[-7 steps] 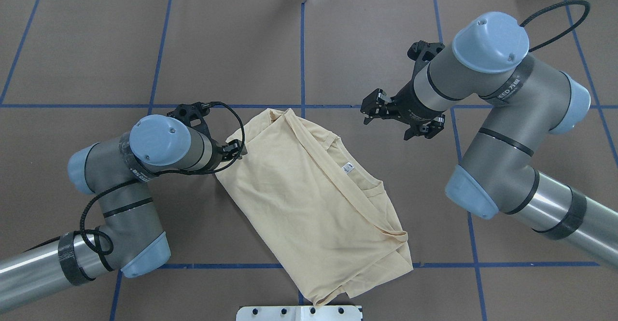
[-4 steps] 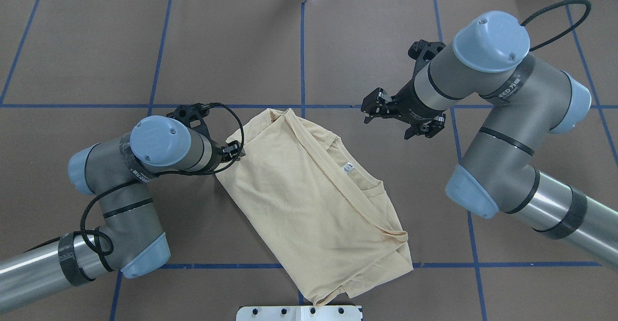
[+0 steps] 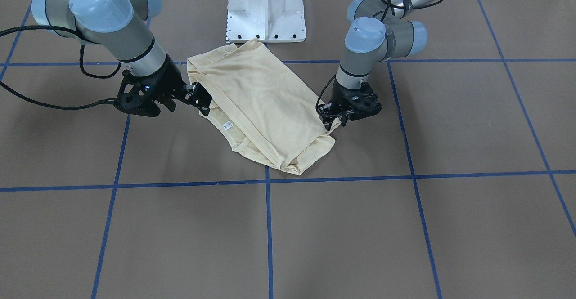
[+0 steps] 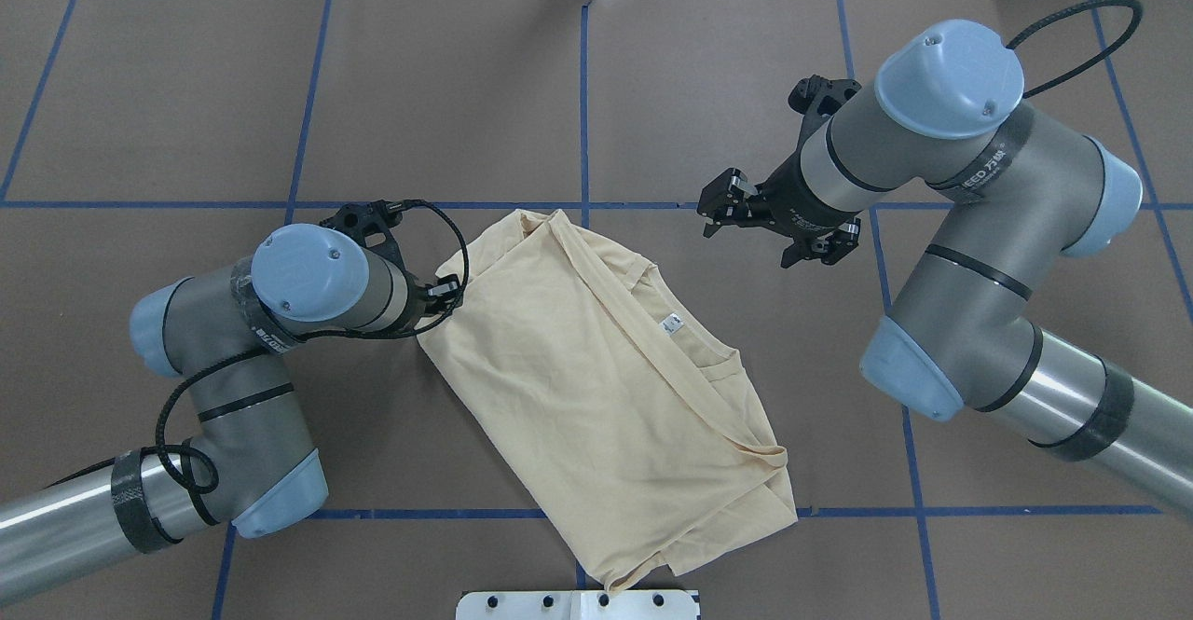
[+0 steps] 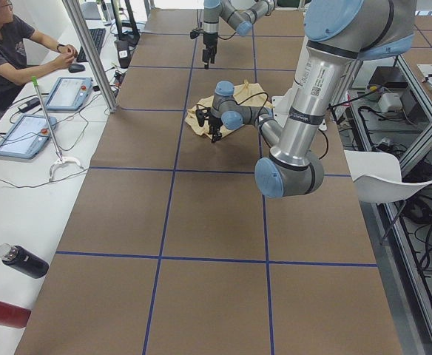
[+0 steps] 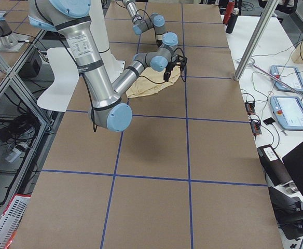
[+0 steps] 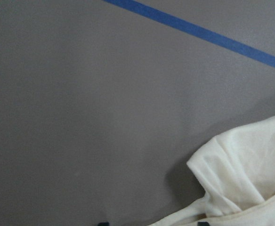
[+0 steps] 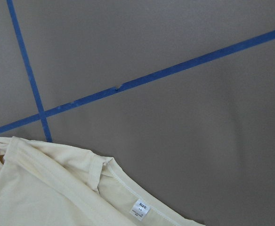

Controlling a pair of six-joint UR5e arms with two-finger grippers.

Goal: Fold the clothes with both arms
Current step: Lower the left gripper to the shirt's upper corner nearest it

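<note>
Left gripper (image 3: pixel 331 122) is closing on the shirt (image 3: pixel 261 101) hem; only its wrist view shows fingertips (image 7: pixel 201 224) parted. Right gripper (image 4: pixel 713 210) hangs released beside it.

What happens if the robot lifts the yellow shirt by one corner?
Probably floppy: the shirt lies in soft folds and wrinkles, so it would likely droop and unfold. It looks thin, so probably light. Lying flat, it shouldn't roll.

The shirt (image 4: pixel 596 387) is laid folded and slantwise on the table (image 4: pixel 186 89), just in front of the pedestal base (image 4: pixel 578 604). The left gripper (image 4: pixel 452 289) is set at the shirt's left edge, toward its far end. The right gripper (image 4: pixel 718 208) is held right of that end, apart from the cloth. 1 neck tag (image 4: pixel 668 324) is found on the shirt's right side.
</note>
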